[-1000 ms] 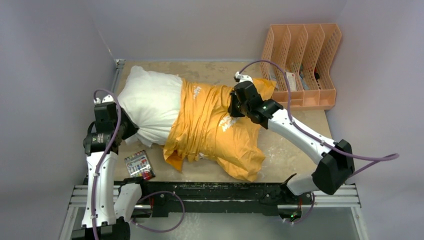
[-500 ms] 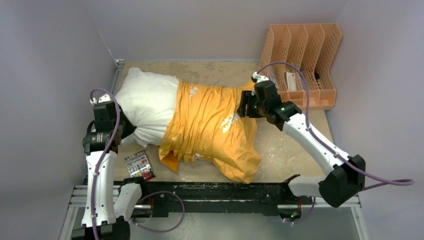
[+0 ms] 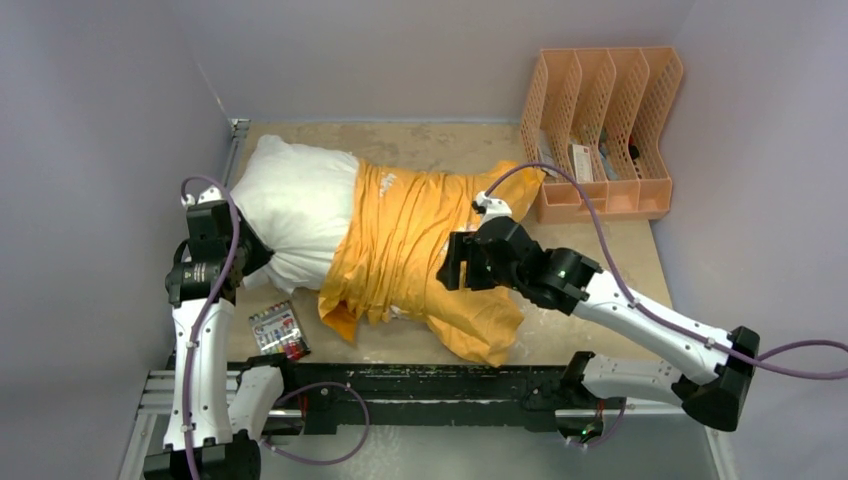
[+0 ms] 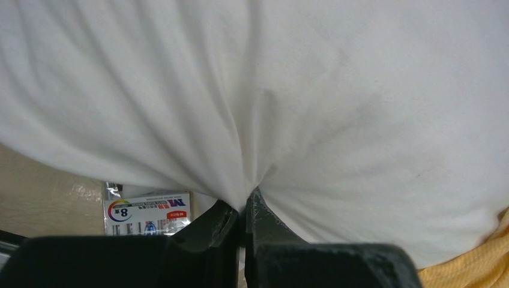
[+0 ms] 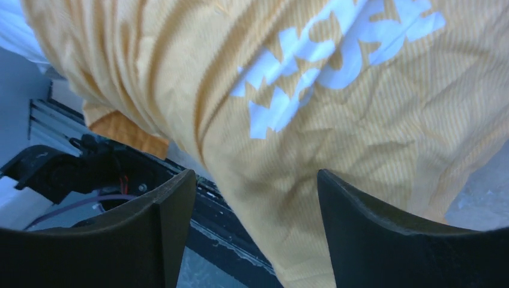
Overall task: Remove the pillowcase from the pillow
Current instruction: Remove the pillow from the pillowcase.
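Observation:
The white pillow (image 3: 300,205) lies across the table, its left half bare. The orange-yellow pillowcase (image 3: 410,250) is bunched over its right half, and a loose end trails toward the front edge. My left gripper (image 3: 260,258) is at the pillow's near left corner. In the left wrist view it (image 4: 245,207) is shut on a pinch of the pillow's white fabric (image 4: 336,108). My right gripper (image 3: 450,265) hovers over the pillowcase's right part. In the right wrist view it (image 5: 257,174) stands open, with the white-printed orange cloth (image 5: 336,120) beneath and nothing held.
A peach plastic file rack (image 3: 605,130) stands at the back right. A small pack of coloured pens (image 3: 278,330) lies near the front left, below the pillow. The black rail (image 3: 430,385) runs along the near edge. Grey walls close in on both sides.
My right gripper opened, let go of the pillowcase's far right end, and moved toward the front over the cloth. The left gripper kept its grip and place.

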`<state>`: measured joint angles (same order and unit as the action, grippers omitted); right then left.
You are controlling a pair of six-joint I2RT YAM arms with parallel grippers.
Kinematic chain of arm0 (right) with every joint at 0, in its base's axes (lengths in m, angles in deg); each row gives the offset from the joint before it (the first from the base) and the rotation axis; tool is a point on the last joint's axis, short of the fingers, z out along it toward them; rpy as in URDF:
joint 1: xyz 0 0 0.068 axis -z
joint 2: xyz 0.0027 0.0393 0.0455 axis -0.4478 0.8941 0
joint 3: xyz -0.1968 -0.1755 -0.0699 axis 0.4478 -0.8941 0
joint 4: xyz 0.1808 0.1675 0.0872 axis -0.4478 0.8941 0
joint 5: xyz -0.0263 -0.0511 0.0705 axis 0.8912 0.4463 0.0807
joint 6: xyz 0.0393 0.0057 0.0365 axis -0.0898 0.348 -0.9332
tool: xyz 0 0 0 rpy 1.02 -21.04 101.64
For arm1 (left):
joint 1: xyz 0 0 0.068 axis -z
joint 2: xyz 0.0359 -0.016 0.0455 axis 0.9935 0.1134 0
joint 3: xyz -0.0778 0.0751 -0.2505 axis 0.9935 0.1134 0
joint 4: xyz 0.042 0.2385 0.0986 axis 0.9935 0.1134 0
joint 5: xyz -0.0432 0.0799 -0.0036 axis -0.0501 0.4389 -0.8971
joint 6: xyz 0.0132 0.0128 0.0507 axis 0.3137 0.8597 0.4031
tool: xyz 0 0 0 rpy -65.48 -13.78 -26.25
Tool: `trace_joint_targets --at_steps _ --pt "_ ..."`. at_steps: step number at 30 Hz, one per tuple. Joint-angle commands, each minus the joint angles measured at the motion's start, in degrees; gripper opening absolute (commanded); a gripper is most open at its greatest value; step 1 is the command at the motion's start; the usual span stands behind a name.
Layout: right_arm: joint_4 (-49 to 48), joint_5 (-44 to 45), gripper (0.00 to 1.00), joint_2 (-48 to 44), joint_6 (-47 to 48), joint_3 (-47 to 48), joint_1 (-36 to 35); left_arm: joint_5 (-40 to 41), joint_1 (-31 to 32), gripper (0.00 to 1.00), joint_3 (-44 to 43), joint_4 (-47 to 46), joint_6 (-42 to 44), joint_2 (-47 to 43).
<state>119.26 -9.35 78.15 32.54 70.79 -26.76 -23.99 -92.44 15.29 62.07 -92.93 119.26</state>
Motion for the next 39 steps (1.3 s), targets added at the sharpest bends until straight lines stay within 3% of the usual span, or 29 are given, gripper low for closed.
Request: trace_joint_targets --at_steps 1,3,5,6,7,12,17,22,25,26,28,30,32,36,39 --pt "1.08 1.95 0.6 3.85 -6.06 -3.48 -0.95 -2.88 -0.22 0.0 -1.39 -5.45 -0.96 -0.1" --pt "-2.22 -0.26 0.47 6.99 -6.84 -6.02 -0.95 -2.1 -0.26 0.0 -2.13 -4.97 0.68 0.27" --pt "-6.67 -4.04 0.24 8.54 -6.25 -8.88 -0.89 4.14 -0.24 0.0 -4.15 -3.41 2.72 1.33" --pt "-5.55 -2.0 0.06 8.84 -7.41 -8.96 -0.87 6.48 -0.21 0.0 -5.37 -3.04 3.41 1.97" --pt "-3.37 1.85 0.0 8.67 -8.29 -8.61 -0.87 7.72 -0.23 0.0 -6.54 -2.66 3.69 2.65" --pt "4.83 17.72 0.0 2.36 -7.03 -7.4 5.27 6.15 -0.27 0.0 -7.28 -4.59 2.33 4.35" --pt "-0.81 11.14 0.0 -6.91 1.03 -13.95 22.27 6.26 -0.26 0.0 -5.54 -4.99 2.38 4.67" --pt "-5.95 -1.51 0.0 -5.81 5.32 -12.63 23.73 3.29 -0.25 0.0 -3.74 -6.16 1.63 4.36" --pt "-6.79 -4.15 0.1 -3.34 7.88 -7.97 23.74 2.07 -0.26 0.0 -3.09 -6.15 1.26 3.82" --pt "-6.92 -6.08 0.18 -2.83 10.16 -6.14 23.73 1.79 -0.25 0.0 -2.92 -6.11 1.09 3.5" --pt "-7.88 -10.24 0.45 -2.65 13.25 -2.89 23.74 1.01 -0.27 0.0 -2.59 -6.18 0.66 3.07" --pt "-8.12 -13.06 0.59 -3.04 14.21 -0.84 23.67 0.17 -0.25 0.0 -2.27 -6.5 0.29 3.08" --pt "-6.53 -12.12 0.62 -2.85 14.68 1.53 22.22 0.1 -0.28 0.0 -2.05 -6.8 0.15 3.18" --pt "1.78 3.86 0.69 3.11 16.99 9.33 9.51 -1.17 -0.21 0.0 -1.94 -7.05 -0.2 3.23" --pt "2.39 2.78 0.7 8.83 15.94 11.27 6.09 -1.8 -0.2 0.0 -1.99 -7.25 -0.47 3.21"
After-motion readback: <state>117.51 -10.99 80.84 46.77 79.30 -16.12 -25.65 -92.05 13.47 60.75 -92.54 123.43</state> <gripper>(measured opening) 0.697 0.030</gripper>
